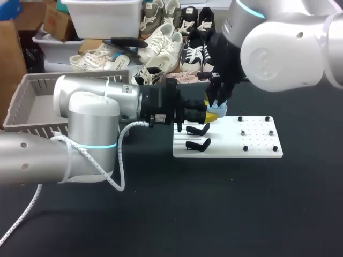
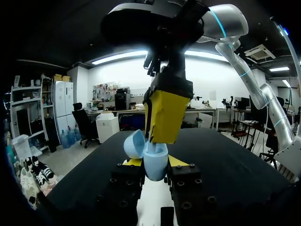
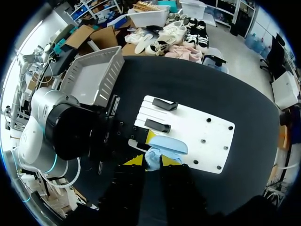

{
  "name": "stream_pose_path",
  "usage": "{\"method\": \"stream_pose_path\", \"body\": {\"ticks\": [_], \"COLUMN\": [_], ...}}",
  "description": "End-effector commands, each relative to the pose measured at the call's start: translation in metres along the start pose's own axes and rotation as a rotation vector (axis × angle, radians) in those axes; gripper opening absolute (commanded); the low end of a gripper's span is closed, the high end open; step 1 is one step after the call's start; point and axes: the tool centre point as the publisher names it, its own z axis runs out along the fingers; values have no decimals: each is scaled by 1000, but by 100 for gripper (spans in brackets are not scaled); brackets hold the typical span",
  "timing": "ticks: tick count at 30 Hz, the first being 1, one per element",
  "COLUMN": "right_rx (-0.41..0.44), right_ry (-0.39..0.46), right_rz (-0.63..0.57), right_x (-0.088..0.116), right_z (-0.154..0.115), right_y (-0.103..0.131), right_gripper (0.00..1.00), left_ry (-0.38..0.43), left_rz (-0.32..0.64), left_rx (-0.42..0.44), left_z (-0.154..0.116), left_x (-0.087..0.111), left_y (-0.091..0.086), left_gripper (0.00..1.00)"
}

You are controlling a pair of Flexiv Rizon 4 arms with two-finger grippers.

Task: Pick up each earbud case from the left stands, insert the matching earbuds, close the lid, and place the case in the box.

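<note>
Likely earbud-insertion step. Clamping open earbud case (image 2: 155, 165) in left gripper (image 2: 155, 162), above board's (image 1: 257, 149) 11 o'clock edge. Poking right gripper (image 2: 161, 127) into case mouth; cannot tell its grip. Next: seat earbud squarely, retract, shut lid.

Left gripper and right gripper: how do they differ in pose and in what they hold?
The left gripper lies level, shut on the open light blue earbud case; the right gripper points down at that case. Whether the right one holds anything is hidden. Both have yellow tips.
</note>
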Motion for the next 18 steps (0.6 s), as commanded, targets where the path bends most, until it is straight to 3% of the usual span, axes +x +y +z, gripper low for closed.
{"method": "stream_pose_path", "body": {"ticks": [1, 10, 18], "right_rx": [4, 7, 9], "right_ry": [2, 9, 12], "right_rz": [3, 3, 6], "right_x": [0, 0, 1], "right_z": [2, 3, 3], "right_y": [0, 0, 0], "right_gripper": [0, 0, 20], "left_ry": [-2, -2, -2], "left_rz": [1, 1, 1], "left_rx": [-2, -2, -2], "left_z": [-1, -1, -1], "left_x": [0, 0, 0], "left_y": [0, 0, 0], "left_gripper": [0, 0, 0]}}
